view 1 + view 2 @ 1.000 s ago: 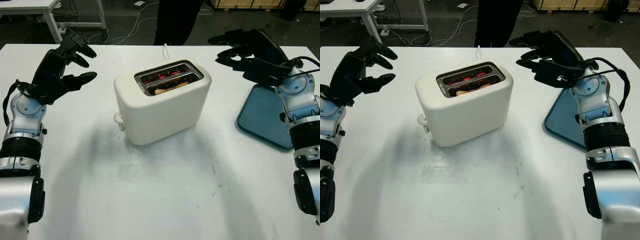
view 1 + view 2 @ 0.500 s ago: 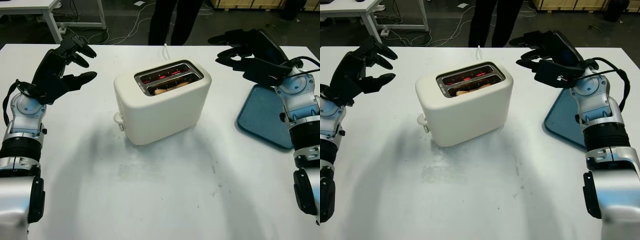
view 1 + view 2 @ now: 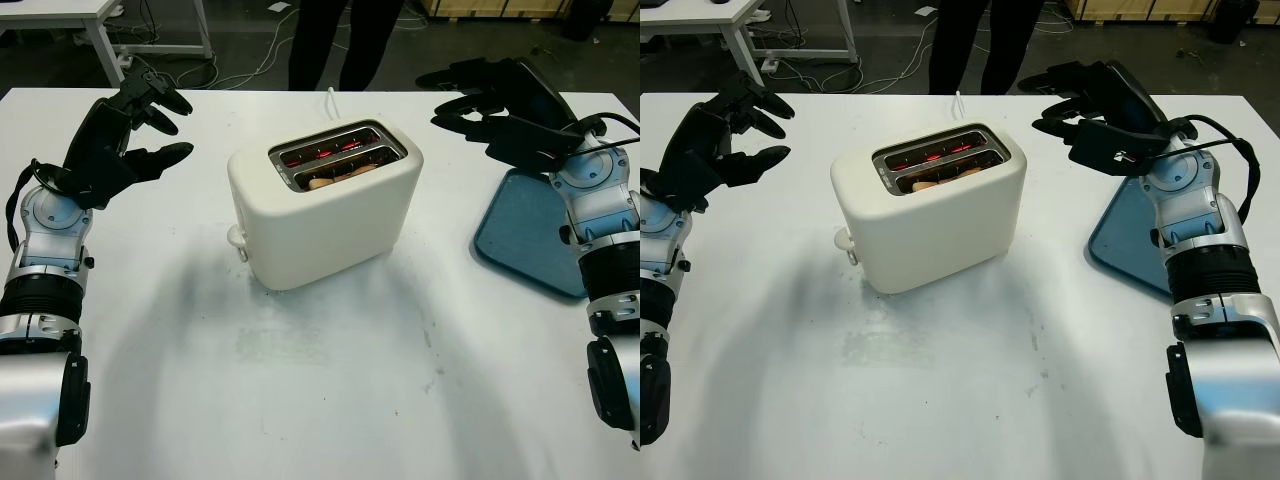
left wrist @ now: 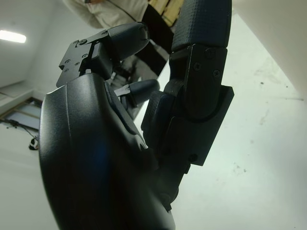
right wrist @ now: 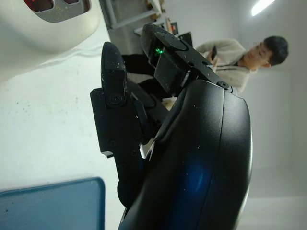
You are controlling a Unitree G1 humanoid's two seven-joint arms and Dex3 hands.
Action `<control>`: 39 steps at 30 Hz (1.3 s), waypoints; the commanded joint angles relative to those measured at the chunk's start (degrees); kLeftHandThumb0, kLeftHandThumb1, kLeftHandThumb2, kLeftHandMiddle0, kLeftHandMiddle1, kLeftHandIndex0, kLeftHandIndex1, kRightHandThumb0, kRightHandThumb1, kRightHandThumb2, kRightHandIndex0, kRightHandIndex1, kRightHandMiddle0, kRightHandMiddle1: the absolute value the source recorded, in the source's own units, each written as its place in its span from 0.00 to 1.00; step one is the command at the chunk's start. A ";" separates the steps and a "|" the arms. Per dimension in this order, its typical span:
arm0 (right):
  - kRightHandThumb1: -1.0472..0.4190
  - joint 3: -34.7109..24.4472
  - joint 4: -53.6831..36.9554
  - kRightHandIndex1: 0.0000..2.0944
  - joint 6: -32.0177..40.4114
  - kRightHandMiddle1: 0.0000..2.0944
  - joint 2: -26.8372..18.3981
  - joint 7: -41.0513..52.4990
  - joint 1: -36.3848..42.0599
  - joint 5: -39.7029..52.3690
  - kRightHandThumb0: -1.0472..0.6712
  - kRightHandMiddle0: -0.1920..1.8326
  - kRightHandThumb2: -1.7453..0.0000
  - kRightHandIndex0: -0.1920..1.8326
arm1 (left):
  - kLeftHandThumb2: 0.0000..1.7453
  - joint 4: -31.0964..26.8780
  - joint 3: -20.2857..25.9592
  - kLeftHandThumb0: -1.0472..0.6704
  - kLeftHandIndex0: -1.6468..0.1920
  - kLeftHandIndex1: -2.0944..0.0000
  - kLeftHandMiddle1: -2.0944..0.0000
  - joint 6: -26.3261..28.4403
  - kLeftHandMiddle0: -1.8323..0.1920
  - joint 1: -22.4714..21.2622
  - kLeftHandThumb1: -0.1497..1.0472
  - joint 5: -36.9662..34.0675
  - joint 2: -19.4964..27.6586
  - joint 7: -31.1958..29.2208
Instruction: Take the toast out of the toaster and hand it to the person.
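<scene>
Only the person's dark-trousered legs (image 3: 340, 40) at twelve o'clock shift leftward; both hands stay put. Left hand (image 3: 120, 140) at ten, right hand (image 3: 500, 105) at two, both empty, open. Browned toast slice (image 3: 335, 177) sits inside the cream plastic toaster (image 3: 325, 205), elements glowing; nothing accomplished yet.

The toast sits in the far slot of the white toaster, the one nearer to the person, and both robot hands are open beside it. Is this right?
Not quite. The left eye view shows the toast in the near slot of the toaster, on the robot's side; the far slot only glows red. The left hand and right hand are indeed open, either side.
</scene>
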 commanded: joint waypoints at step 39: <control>0.09 -0.31 0.49 0.00 -0.31 0.00 -0.14 0.32 -0.51 0.53 0.36 0.47 0.86 0.56 | 0.14 -0.16 0.14 0.00 0.83 0.29 0.22 -0.18 0.87 -0.79 0.89 -0.04 -0.11 0.53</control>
